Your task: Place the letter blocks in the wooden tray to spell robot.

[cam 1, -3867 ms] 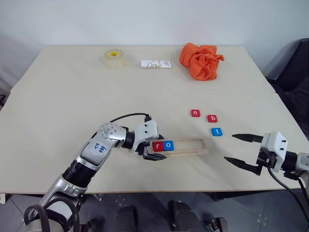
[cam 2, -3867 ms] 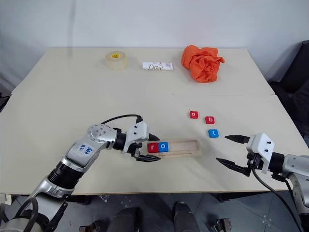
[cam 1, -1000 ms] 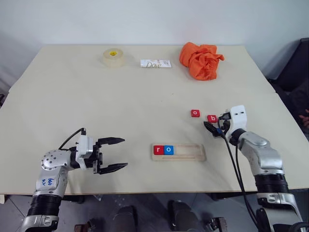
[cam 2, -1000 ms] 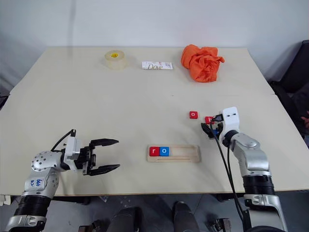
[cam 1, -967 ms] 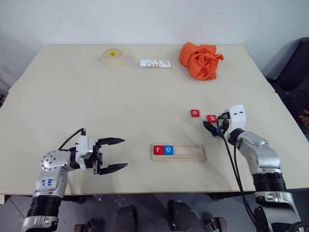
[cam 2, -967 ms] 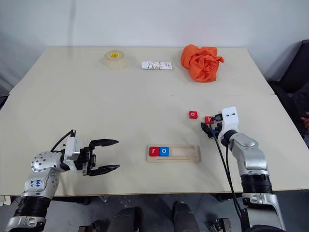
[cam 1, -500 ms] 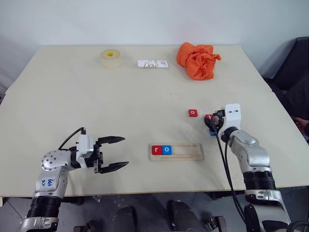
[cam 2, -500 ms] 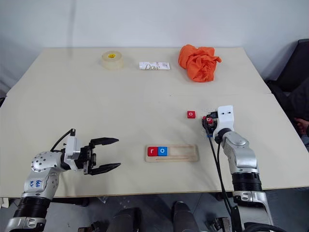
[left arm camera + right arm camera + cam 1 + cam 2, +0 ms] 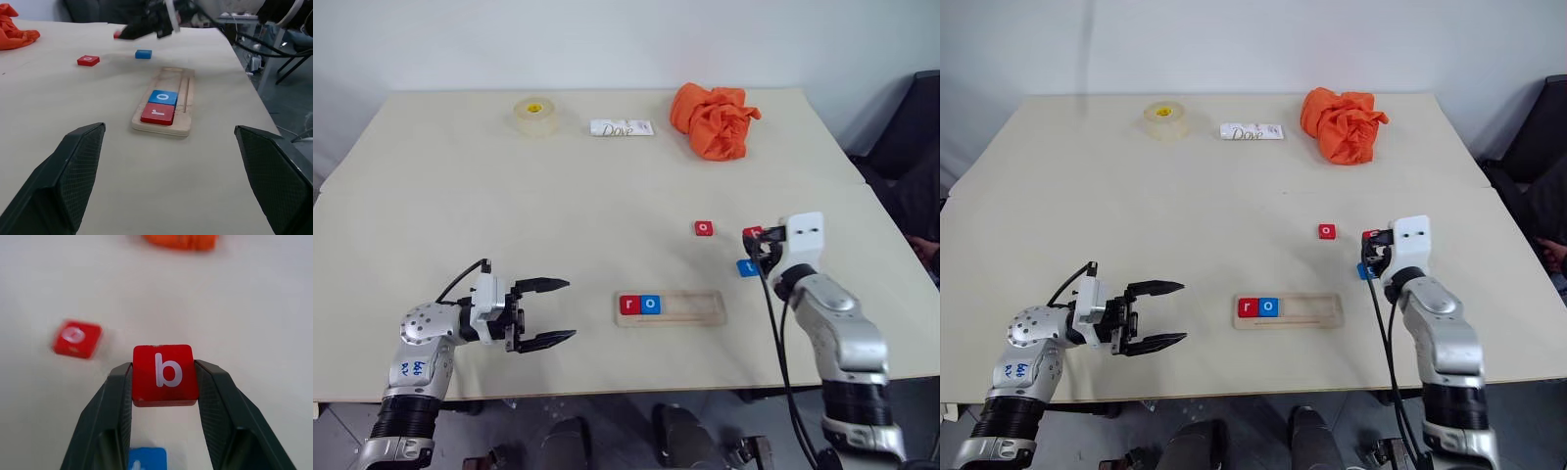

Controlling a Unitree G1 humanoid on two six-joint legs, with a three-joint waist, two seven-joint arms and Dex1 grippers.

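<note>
The wooden tray (image 9: 695, 308) lies near the table's front middle, with a red r block (image 9: 629, 305) and a blue o block (image 9: 651, 304) at its left end. My right gripper (image 9: 164, 387) is shut on the red b block (image 9: 164, 373), held above the table to the tray's right. The blue t block (image 9: 747, 267) lies just below it. A red o block (image 9: 704, 228) lies behind the tray. Left of the tray, my left gripper (image 9: 554, 311) is open and empty, pointing toward it.
A tape roll (image 9: 534, 115), a white Dove packet (image 9: 621, 127) and a crumpled orange cloth (image 9: 713, 119) sit along the table's far side. A seam runs across the table's middle.
My right gripper reached forward, closed on the red b block and lifted it off the table. The left arm moved left, away from the tray.
</note>
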